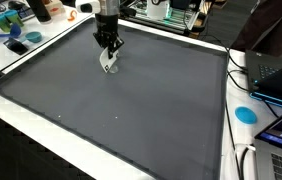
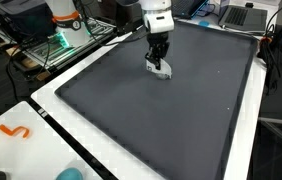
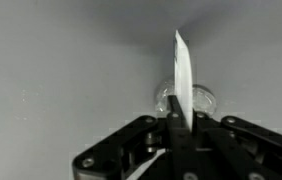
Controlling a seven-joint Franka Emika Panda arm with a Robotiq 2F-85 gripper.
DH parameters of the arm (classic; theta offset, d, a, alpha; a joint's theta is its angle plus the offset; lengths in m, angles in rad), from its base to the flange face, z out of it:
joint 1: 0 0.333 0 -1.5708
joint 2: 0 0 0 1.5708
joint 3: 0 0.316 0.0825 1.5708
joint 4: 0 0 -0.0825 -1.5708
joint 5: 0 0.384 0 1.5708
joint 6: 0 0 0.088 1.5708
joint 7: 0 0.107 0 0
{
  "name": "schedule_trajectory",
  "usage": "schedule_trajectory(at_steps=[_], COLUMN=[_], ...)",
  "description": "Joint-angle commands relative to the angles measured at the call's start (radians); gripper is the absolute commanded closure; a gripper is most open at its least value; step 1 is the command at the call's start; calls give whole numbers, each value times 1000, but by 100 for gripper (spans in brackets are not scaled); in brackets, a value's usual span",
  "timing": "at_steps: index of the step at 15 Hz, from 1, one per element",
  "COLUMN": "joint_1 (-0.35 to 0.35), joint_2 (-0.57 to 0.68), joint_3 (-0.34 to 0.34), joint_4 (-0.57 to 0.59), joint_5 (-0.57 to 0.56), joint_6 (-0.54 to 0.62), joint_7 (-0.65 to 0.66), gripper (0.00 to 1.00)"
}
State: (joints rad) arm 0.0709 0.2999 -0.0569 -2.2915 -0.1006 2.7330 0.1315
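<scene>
1. In an exterior view the pincer [image 1: 107, 50] points straight down over a grey mat [image 1: 131, 115], and its fingers are clamped on a white piece [image 1: 107, 64]. The piece hangs just under the fingertips. Its lower end is at the mat, though I cannot tell whether it touches.
2. In that same view a blue disc [image 1: 245, 113] lies well apart from the pincer. It is out beyond the mat's edge on the white table [image 1: 21, 112].
3. In an exterior view the pincer [image 2: 158, 58] is again upright and closed on the white piece [image 2: 160, 69]. The piece sits directly below the tips and close against the grey mat [image 2: 161, 120]. An orange squiggle [image 2: 16, 131] lies well apart from the pincer, off the mat on the white table [image 2: 51, 140].
4. In the wrist view the pincer [image 3: 181, 125] shows its two dark fingers pressed together. The white piece [image 3: 182, 75] is pinched between them, seen edge-on as a thin, pointed blade rising straight out from the tips.
5. Just beyond the tips, behind that edge, is a round clear shape [image 3: 203, 98] over the grey mat [image 3: 61, 70]. I cannot tell whether it belongs to the held piece.
</scene>
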Motion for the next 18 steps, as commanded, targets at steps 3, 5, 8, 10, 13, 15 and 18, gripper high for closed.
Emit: schedule_trajectory(at_steps=[3,5,8,10,13,15,18], joint_1=[-94,-107,-127,-143,-149,-144,-133], joint_2=[-26,-40,-58,-73,-92,-104,-126], joint_3=[69,77,101,117,124,121,112], joint_4=[-47,-45,-45,-47,-49,-50,-50], joint_5=[135,161,217,264,302,304,285], joint_6=[-66,-84,-115,-128,-132,-122,-114], joint_7=[-176,-212,-276,-331,-375,-379,-365], gripper=[99,99,99,99,99,99,99])
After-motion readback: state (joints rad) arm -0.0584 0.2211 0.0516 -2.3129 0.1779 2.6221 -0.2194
